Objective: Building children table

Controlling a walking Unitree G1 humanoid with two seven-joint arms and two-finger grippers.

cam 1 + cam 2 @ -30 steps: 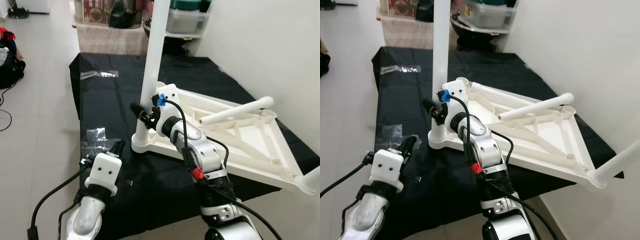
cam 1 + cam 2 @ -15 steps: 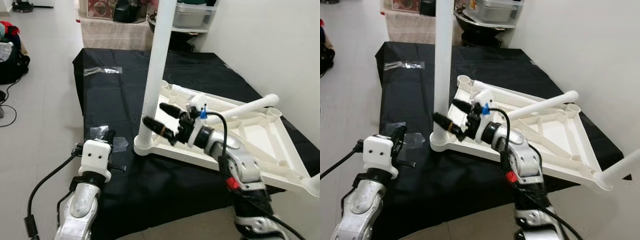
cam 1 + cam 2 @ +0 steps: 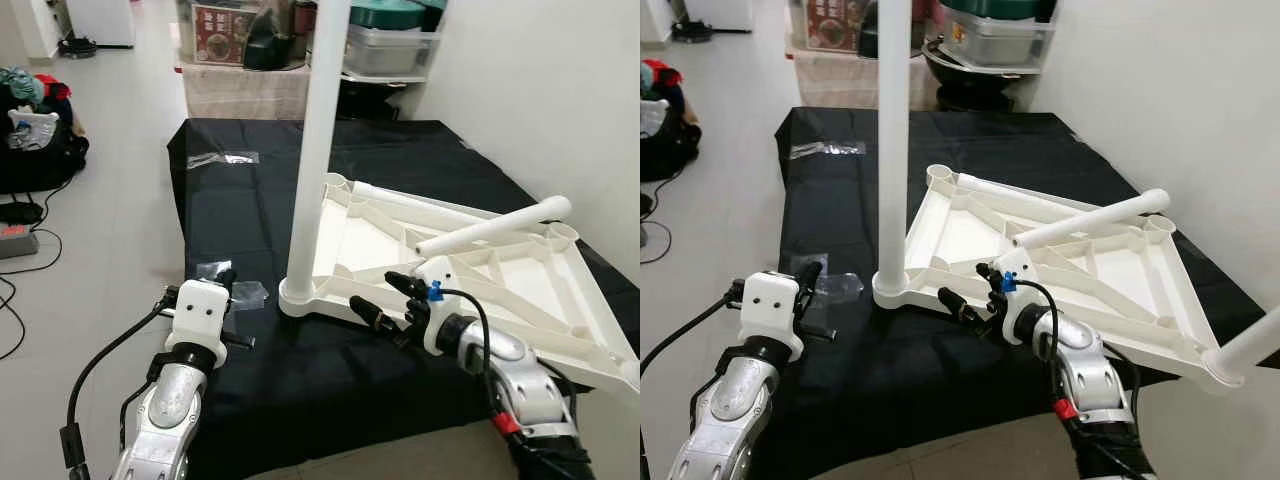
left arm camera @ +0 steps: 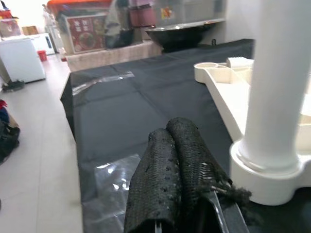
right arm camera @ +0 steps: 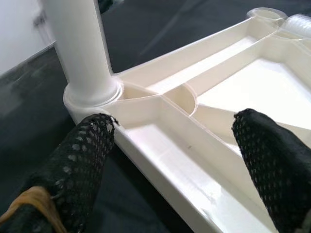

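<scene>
Right eye view: your right gripper (image 3: 968,286) is hovering wide open by the tabletop (image 3: 1110,270)'s near edge; left gripper (image 4: 177,160) fingers pressed together.

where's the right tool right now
In the left eye view, the right tool is open on the robot's right, at the near edge of the upturned white tabletop, beside the upright leg.

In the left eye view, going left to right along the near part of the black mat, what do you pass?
Left gripper → clear plastic bag → upright white leg in its corner socket → right gripper at the tabletop frame's near edge → slanted white leg.
</scene>
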